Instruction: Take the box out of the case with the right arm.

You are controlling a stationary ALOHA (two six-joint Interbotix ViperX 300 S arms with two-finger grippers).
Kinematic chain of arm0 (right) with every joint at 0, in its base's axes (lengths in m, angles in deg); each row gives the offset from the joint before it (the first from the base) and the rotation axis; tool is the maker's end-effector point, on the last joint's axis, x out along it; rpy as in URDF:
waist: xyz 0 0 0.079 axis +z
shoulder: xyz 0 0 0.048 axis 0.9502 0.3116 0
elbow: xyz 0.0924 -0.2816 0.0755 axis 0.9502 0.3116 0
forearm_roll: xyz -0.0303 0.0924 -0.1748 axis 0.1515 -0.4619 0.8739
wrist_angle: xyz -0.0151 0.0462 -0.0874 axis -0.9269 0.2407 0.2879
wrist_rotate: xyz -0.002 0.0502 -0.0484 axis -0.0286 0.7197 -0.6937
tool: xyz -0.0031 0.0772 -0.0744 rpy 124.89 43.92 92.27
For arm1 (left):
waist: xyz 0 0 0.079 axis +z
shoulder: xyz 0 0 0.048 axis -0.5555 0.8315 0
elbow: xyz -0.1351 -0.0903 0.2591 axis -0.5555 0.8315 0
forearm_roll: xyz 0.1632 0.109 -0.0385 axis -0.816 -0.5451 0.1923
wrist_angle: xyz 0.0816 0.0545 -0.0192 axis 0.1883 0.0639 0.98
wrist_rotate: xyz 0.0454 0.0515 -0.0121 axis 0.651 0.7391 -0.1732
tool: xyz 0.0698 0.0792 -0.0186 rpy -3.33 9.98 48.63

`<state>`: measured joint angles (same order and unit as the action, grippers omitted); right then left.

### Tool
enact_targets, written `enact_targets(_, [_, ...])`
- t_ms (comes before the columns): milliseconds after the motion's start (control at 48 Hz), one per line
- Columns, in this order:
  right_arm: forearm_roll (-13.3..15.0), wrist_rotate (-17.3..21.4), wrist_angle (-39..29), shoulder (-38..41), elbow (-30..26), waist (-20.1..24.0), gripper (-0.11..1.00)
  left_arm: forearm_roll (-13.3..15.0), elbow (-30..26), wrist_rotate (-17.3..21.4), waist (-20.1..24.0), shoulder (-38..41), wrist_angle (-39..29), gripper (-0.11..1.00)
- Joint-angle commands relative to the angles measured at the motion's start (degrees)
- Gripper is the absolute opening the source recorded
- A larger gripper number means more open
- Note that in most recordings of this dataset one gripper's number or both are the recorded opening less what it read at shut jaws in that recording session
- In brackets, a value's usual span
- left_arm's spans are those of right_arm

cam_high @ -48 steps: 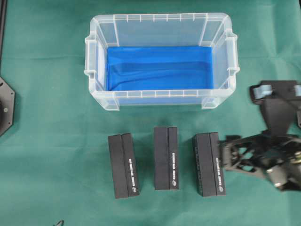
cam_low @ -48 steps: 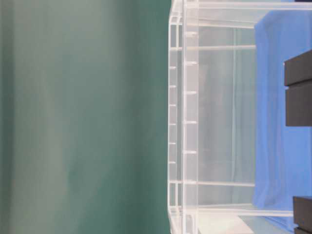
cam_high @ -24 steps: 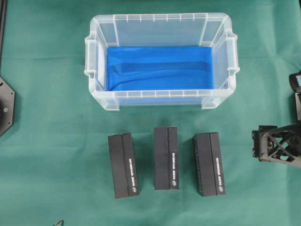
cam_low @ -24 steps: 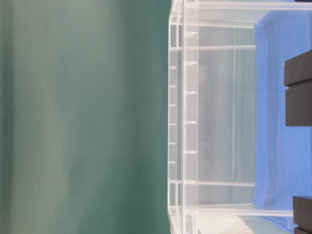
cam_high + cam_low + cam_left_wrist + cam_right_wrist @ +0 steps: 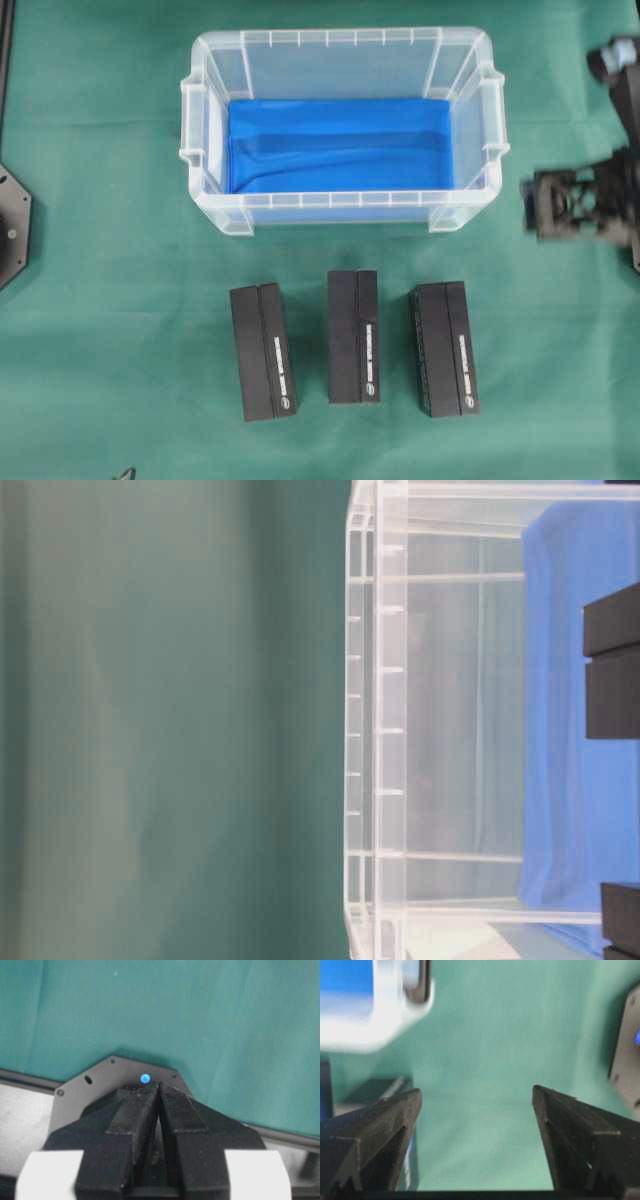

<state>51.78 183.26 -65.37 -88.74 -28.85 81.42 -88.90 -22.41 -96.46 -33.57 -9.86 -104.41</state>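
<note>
Your right gripper (image 5: 535, 205) at right edge, jaws spread wide, holding nothing, case (image 5: 345, 215) upper centre, three boxes (image 5: 353, 337) below it, your left gripper (image 5: 158, 1090) pressed closed, empty.

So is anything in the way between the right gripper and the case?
Nothing visible. The right gripper hangs open just beside the case, with only green cloth between them. The nearest black box lies off to the front.
</note>
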Motion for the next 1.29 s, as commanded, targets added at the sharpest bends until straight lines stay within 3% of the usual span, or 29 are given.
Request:
enact_targets(0, [0.3, -4.4, 1.0, -1.7, -0.2, -5.0, 0.87, -0.2, -0.6, -0.1, 0.2, 0.2, 0.2, 0.00])
enact_targets(188, [0.0, -13.9, 2.5, -2.2, -0.1, -13.3, 0.87, -0.2, -0.6, -0.1, 0.2, 0.3, 0.2, 0.00])
enact_targets(334, [-0.4, -17.7, 3.4, -2.2, -0.2, -16.7, 0.86, -0.2, -0.6, -0.1, 0.2, 0.2, 0.2, 0.00])
enact_targets(1272, [-0.4, -17.9, 3.4, -2.2, 0.2, -17.8, 0.87, -0.3, -0.5, 0.2, 0.2, 0.2, 0.2, 0.00])
